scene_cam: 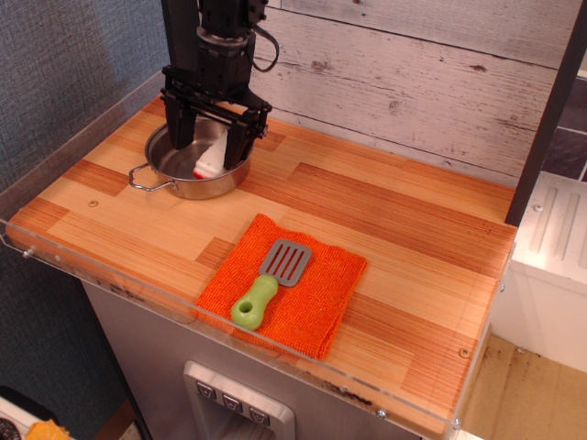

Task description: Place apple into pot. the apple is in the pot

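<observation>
The shiny steel pot (pixel 186 189) stands at the back left of the wooden counter. The apple (pixel 210 162), a small white chunk with a red rim, lies inside the pot against its right wall. My black gripper (pixel 210 135) hangs straight over the pot. Its fingers are spread wide, one on each side of the apple, and they do not hold it. The arm hides the far part of the pot.
An orange cloth (pixel 312 302) lies near the front edge with a green-handled grey spatula (pixel 270 280) on it. A clear plastic guard (pixel 110 275) runs along the counter's front and left edges. A plank wall (pixel 394 82) stands behind.
</observation>
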